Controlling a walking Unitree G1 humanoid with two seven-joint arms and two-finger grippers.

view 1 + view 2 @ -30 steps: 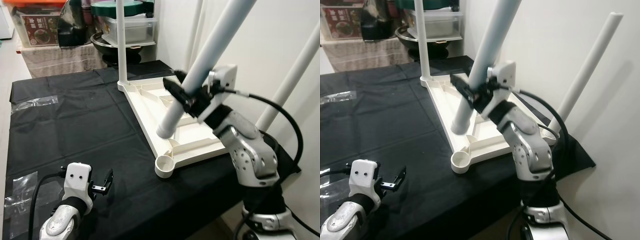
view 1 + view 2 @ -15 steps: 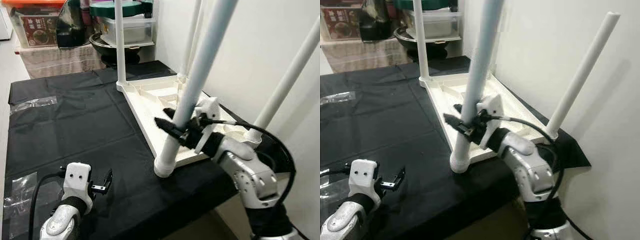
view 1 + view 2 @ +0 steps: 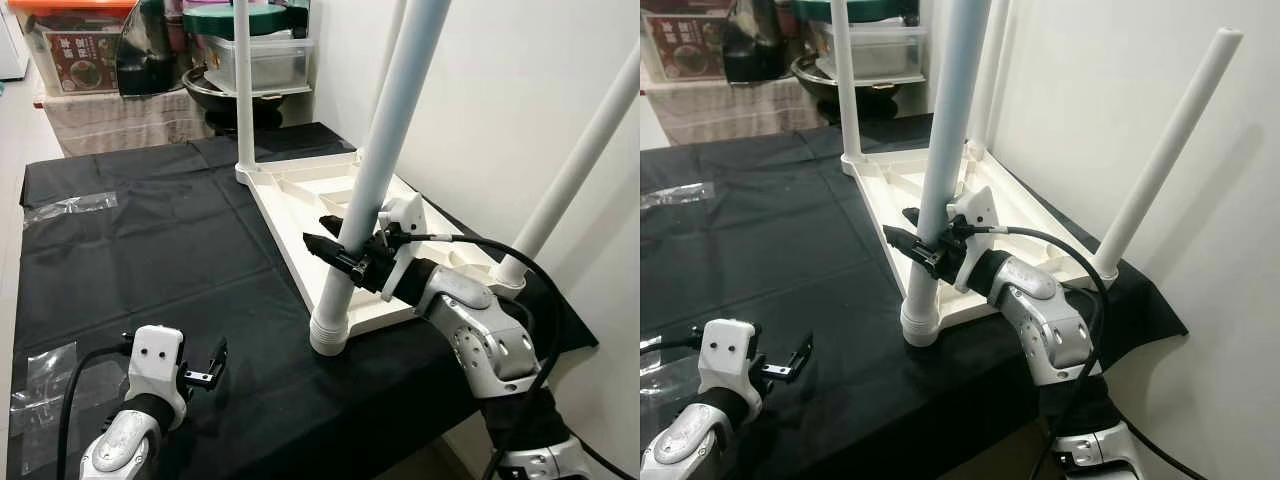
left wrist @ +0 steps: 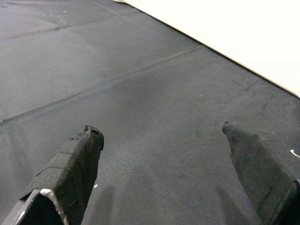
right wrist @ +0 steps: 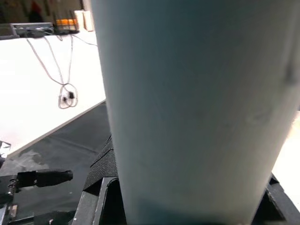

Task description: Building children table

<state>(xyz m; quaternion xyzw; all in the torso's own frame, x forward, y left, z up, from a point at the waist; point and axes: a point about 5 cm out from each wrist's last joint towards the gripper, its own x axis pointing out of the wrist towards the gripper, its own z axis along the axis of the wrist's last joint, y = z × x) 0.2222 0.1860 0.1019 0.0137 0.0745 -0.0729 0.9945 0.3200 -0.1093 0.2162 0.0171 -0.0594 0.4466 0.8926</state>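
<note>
A white children's table top (image 3: 300,190) lies upside down on the black cloth. A long white leg (image 3: 385,150) stands nearly upright with its foot in the near corner socket (image 3: 329,335). My right gripper (image 3: 340,252) is shut on this leg a little above the socket; the leg (image 5: 197,108) spans the right wrist view. Other white legs stand at the far left corner (image 3: 242,80), the far right corner (image 3: 392,35) and the right corner (image 3: 580,160). My left gripper (image 3: 210,365) hangs open low at the near left, over bare black cloth (image 4: 150,108).
A beige wall (image 3: 500,90) runs close along the right side of the table top. Storage boxes and a dark pan (image 3: 225,85) stand behind the work surface. Clear plastic wrap (image 3: 65,207) lies on the cloth at the left. The cloth's near edge drops off below the socket.
The right gripper swung the tilted leg upright and lowered its foot into the near corner socket. The left arm has stayed put.
</note>
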